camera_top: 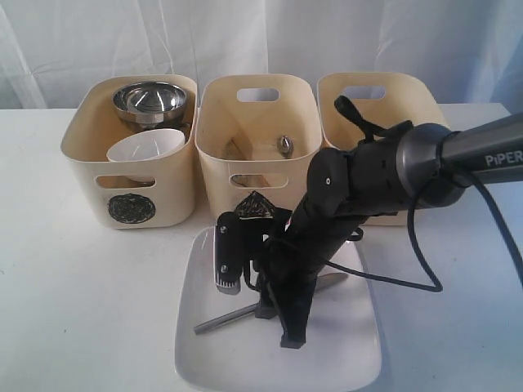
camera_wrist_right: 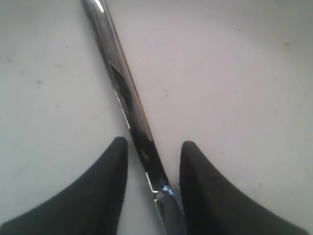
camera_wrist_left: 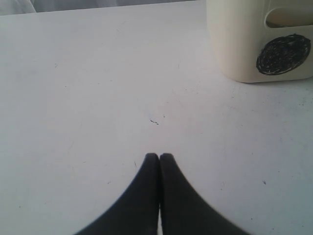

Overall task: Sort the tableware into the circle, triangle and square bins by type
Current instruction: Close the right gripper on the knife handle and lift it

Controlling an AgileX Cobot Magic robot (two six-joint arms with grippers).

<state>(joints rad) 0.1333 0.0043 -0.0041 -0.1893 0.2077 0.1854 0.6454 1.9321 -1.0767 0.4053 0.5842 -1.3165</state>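
A large white square plate (camera_top: 343, 359) lies in front of the bins with a steel cutlery piece (camera_top: 222, 319) on it. My right gripper (camera_top: 279, 323) is down on the plate and open, one finger on each side of the cutlery handle (camera_wrist_right: 122, 83), with a gap on both sides. The circle bin (camera_top: 128, 208) holds the large steel bowl (camera_top: 149, 100) and the small white bowl (camera_top: 145, 151). A steel spoon (camera_top: 284, 144) lies in the triangle bin (camera_top: 257, 204). My left gripper (camera_wrist_left: 159, 155) is shut and empty over bare table beside the circle bin (camera_wrist_left: 283, 54). Mugs and chopsticks cannot be made out.
The third cream bin (camera_top: 384, 102) stands at the back right, its front mark hidden behind my right arm (camera_top: 458, 151). A black cable (camera_top: 417, 261) loops from that arm over the table. White curtain hangs behind the bins.
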